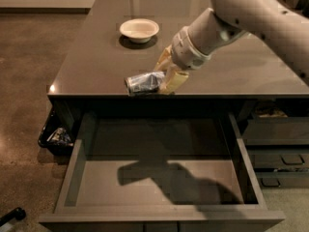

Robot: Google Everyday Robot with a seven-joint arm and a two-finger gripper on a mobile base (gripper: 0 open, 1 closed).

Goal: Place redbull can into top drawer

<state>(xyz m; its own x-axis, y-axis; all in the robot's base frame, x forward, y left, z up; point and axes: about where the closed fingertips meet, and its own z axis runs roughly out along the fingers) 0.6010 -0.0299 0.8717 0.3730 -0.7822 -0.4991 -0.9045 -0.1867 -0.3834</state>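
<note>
My claw (164,76) is over the front edge of the counter (91,62), a bit right of middle, with my arm coming in from the upper right. My tan fingers (175,80) pinch the right end of the can (144,82), one finger behind and above it, one in front. The can is on its side, long axis roughly left-right, its free end sticking out to the left of my claw. It sits right at the counter's front lip. I can't tell whether it rests on the surface or hangs just above it.

The top drawer (159,220) is pulled wide open directly below, with my arm's shadow on its grey floor. The can is above the drawer's back edge, not inside it.

A white bowl (139,29) stands further back on the counter, well apart from the can. Smaller drawers (280,159) are at lower right.
</note>
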